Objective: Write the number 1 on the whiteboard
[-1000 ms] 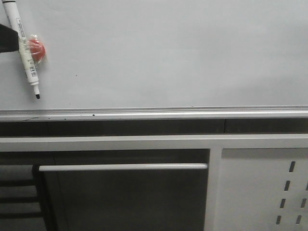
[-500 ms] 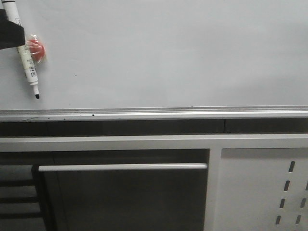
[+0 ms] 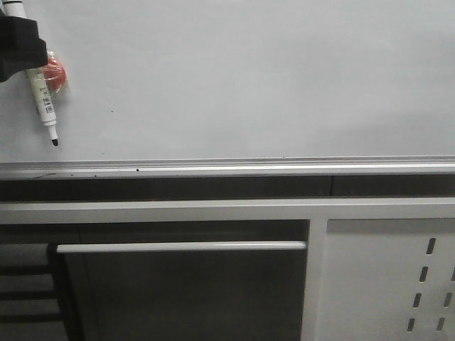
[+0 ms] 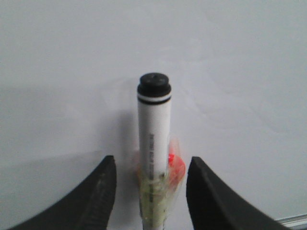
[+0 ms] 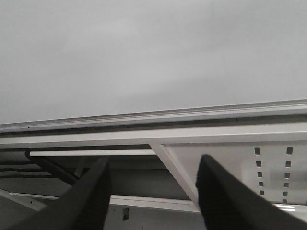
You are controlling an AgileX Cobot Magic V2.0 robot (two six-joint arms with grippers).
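Observation:
The whiteboard (image 3: 249, 78) fills the upper half of the front view and bears no black stroke, so the number 1 does not show. A white marker (image 3: 43, 103) with a black tip hangs tip-down at the board's top left, taped to a red magnet (image 3: 57, 73). My left gripper (image 3: 18, 46) covers the marker's upper part. In the left wrist view the left gripper (image 4: 151, 191) is open, with a finger on either side of the marker (image 4: 154, 124) and not touching it. My right gripper (image 5: 152, 191) is open and empty, facing the board's lower edge.
A silver rail (image 3: 227, 168) runs along the board's bottom. Below it are a white frame with a horizontal bar (image 3: 181, 246) and a white perforated panel (image 3: 387, 277) at the lower right, which also shows in the right wrist view (image 5: 240, 163).
My left gripper has moved rightward over the marker's upper part and now covers more of it. The marker and magnet have not moved.

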